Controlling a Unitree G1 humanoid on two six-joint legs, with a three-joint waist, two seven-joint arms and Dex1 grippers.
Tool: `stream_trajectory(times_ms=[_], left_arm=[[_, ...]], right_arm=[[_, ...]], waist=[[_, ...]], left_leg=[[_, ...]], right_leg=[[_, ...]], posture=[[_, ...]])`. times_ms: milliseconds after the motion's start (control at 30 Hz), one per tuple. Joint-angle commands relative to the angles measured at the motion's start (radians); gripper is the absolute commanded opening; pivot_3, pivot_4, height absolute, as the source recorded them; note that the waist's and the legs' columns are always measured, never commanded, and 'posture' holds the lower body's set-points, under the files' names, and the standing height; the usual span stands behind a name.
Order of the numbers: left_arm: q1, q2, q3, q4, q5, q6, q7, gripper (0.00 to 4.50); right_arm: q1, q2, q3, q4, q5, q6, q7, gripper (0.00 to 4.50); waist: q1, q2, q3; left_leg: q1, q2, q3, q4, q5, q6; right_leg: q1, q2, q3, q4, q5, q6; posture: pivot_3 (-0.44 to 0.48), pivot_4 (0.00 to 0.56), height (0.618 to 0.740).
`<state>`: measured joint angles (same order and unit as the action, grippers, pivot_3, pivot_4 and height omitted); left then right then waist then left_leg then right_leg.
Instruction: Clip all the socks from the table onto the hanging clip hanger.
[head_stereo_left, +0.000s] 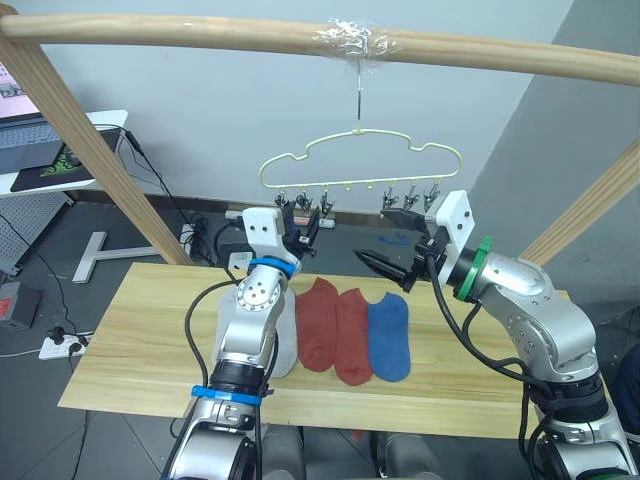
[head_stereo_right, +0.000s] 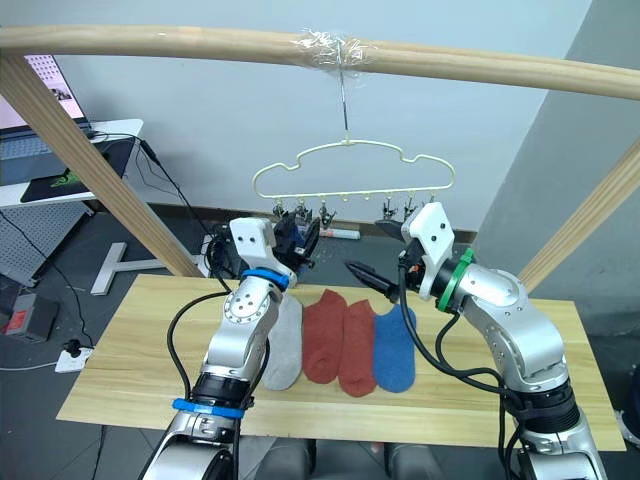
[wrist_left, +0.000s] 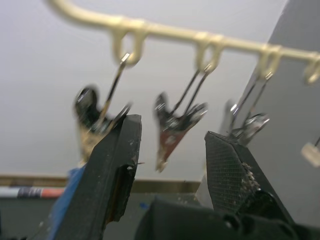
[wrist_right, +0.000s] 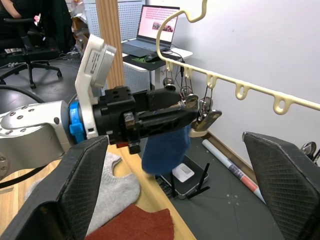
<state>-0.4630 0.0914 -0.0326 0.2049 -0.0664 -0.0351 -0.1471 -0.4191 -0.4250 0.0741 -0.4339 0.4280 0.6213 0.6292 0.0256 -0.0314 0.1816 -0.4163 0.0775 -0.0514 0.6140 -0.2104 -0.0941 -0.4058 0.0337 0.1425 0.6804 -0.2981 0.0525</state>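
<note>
The pale yellow clip hanger hangs from a wooden pole above the table. My left gripper is raised to the hanger's left clips, open, with one clip between its fingers. In the right wrist view a blue sock hangs just below those fingers; I cannot tell whether a clip holds it. On the table lie two grey socks, partly behind my left arm, two rust red socks and a blue sock. My right gripper hovers open above them, under the right clips.
Slanted wooden posts carry the pole on both sides. A desk with a laptop stands at the back left. Cables and a power strip lie on the floor to the left.
</note>
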Motion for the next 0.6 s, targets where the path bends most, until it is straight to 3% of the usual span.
stream_trajectory(times_ms=[33, 333, 467, 600], left_arm=[[-0.021, 0.0, -0.004, -0.003, 0.018, -0.046, -0.009, 2.33], [-0.019, -0.001, 0.004, 0.002, 0.023, -0.056, -0.001, 2.33], [-0.022, 0.0, 0.006, 0.001, 0.018, -0.066, -0.008, 1.59], [-0.021, 0.0, 0.008, 0.001, 0.017, -0.064, -0.009, 0.5]], right_arm=[[-0.027, -0.002, -0.027, -0.032, 0.02, -0.009, -0.006, 4.5], [-0.022, -0.002, -0.029, -0.036, 0.02, -0.007, -0.011, 4.5], [-0.023, -0.001, -0.031, -0.033, 0.021, -0.007, -0.011, 4.5], [-0.017, -0.002, -0.031, -0.03, 0.021, -0.006, -0.01, 4.5]], waist=[[0.0, 0.0, 0.0], [0.0, 0.0, 0.0], [0.0, 0.0, 0.0], [0.0, 0.0, 0.0]], left_leg=[[0.0, 0.0, 0.0, 0.0, 0.0, 0.0], [0.0, 0.0, 0.0, 0.0, 0.0, 0.0], [0.0, 0.0, 0.0, 0.0, 0.0, 0.0], [0.0, 0.0, 0.0, 0.0, 0.0, 0.0]], right_leg=[[0.0, 0.0, 0.0, 0.0, 0.0, 0.0], [0.0, 0.0, 0.0, 0.0, 0.0, 0.0], [0.0, 0.0, 0.0, 0.0, 0.0, 0.0], [0.0, 0.0, 0.0, 0.001, 0.0, 0.0]], posture=[[0.094, 0.16, 0.74], [0.088, 0.157, 0.74], [0.088, 0.157, 0.74], [0.088, 0.157, 0.74]])
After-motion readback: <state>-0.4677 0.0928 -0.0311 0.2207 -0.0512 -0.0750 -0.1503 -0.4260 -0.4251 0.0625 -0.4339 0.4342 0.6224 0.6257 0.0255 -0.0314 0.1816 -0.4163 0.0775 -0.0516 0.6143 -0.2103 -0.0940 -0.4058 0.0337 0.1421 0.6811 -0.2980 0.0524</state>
